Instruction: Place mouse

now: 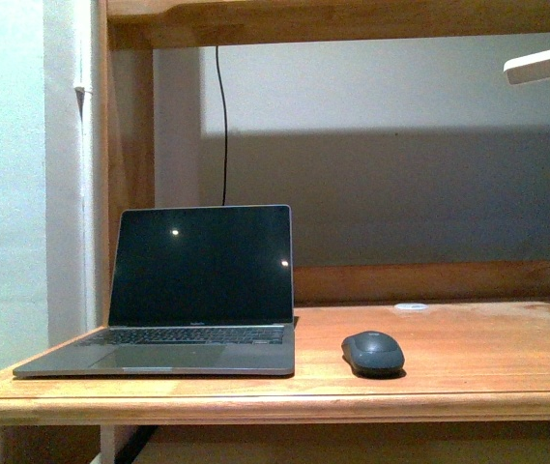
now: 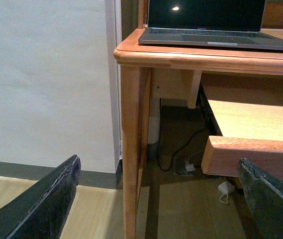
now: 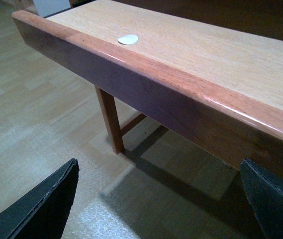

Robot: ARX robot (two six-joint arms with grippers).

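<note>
The mouse [image 1: 372, 352], small, dark grey and rounded, lies on the wooden desk [image 1: 487, 353] just right of an open laptop [image 1: 197, 290]. Neither arm shows in the front view. My left gripper [image 2: 161, 199] hangs open below desk height, out in front of the desk's corner leg [image 2: 131, 149], with nothing between its fingers; the laptop's front edge [image 2: 216, 40] shows above it. My right gripper [image 3: 158, 201] is open too, low over the floor beside a wooden table edge [image 3: 146, 84]. The mouse is out of both wrist views.
A small white disc [image 1: 411, 306] lies near the back of the desk; one like it [image 3: 128, 39] sits on the wooden top in the right wrist view. A pull-out shelf [image 2: 253, 144] juts under the desk. Cables and a plug [image 2: 187, 166] lie on the floor. A white lamp head [image 1: 545, 64] hangs at upper right.
</note>
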